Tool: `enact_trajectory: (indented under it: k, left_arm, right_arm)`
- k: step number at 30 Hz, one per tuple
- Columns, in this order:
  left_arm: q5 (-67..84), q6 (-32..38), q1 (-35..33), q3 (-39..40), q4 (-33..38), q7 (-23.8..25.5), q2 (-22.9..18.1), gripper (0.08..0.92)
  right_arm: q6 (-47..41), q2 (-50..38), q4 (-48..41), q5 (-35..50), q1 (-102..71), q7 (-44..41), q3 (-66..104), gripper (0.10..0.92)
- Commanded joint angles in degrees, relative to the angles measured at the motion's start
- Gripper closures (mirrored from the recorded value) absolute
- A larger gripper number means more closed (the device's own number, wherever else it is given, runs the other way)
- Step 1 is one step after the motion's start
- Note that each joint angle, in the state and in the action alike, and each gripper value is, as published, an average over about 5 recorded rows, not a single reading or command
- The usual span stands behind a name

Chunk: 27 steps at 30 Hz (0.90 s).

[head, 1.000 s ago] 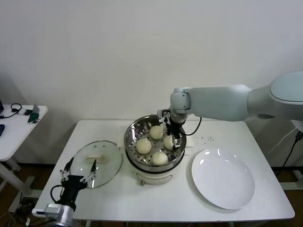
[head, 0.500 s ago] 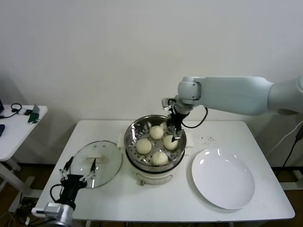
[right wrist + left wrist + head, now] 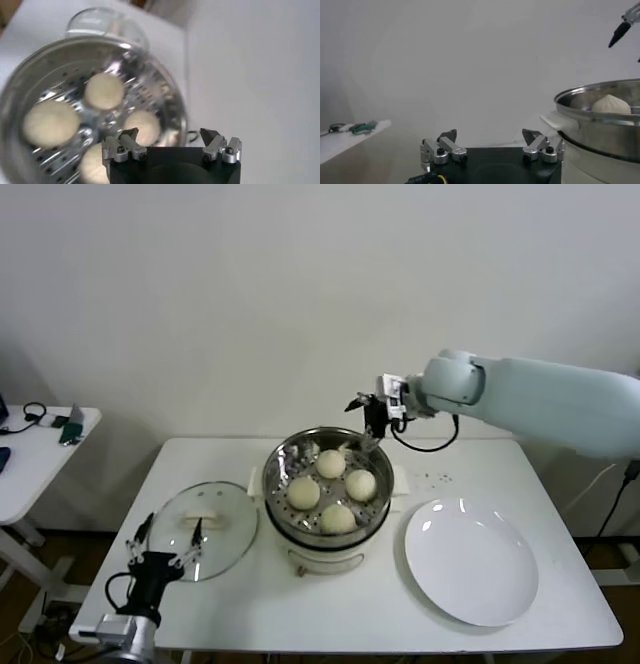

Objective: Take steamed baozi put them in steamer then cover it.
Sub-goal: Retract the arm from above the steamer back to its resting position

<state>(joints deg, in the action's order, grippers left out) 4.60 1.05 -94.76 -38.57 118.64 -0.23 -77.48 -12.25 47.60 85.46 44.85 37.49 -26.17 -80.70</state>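
- The steamer [image 3: 325, 519] is sitting mid-frame on the counter [image 3: 250, 594], looking heavy and rigid.
- The glass cover [image 3: 205, 528] is lying lower left: likely fragile and slippery, best taken by its bar handle [image 3: 203, 521].
- Four soft baozi [image 3: 304, 492] are resting inside the steamer.
- The right pincer [image 3: 371, 417] is hanging wide and empty above the steamer's far rim.
- The left pincer [image 3: 165, 541] is waiting wide at the cover.

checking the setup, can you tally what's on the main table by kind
steamed baozi: 4
steamer: 1
glass lid: 1
white plate: 1
total: 7
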Motion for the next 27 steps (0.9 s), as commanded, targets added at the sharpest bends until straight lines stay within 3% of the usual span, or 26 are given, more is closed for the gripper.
enact_trajectory:
  k: [1,7,14,27]
  left_arm:
    - [-2.34,4.36,0.52,0.25,-0.32,-1.12,-0.28,0.177]
    - [-2.59,4.70,0.56,-0.07,0.30,-0.07,-0.01,0.177]
    - [-3.38,5.89,0.45,0.00,-0.04,0.38,-0.93,0.177]
    - [-14.77,2.77,0.87,-1.62,-0.17,-1.62,-1.02,0.177]
  right_arm:
    - [6.14,-16.82,10.06,-3.95,-22.97,17.41,24.51,0.203]
    - [10.98,-23.19,13.40,-8.19,-47.50,20.41,48.48,0.203]
    - [16.98,-23.74,17.30,-11.38,-73.00,26.01,70.88,0.203]
    - [18.30,-3.39,22.26,-20.84,-108.00,26.37,107.08,0.203]
